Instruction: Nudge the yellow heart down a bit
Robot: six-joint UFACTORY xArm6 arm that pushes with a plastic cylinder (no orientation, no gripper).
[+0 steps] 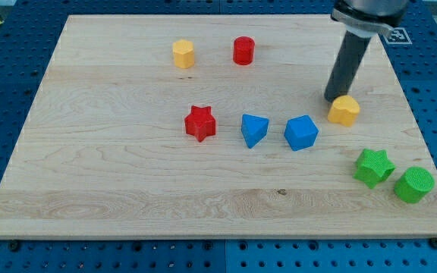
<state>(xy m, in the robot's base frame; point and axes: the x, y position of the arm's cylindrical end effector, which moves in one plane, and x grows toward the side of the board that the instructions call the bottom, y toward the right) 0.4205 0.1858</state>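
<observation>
The yellow heart (344,111) lies on the wooden board (127,189) at the view's right, a little above the middle. My tip (332,98) stands just above and to the left of it, touching or nearly touching its upper-left edge. The dark rod comes down from the view's top right.
A yellow hexagon (183,54) and a red cylinder (243,51) sit near the top. A red star (200,123), a blue block (253,130) and a blue cube (301,133) form a row in the middle. A green star (374,167) and a green cylinder (414,184) sit at the lower right.
</observation>
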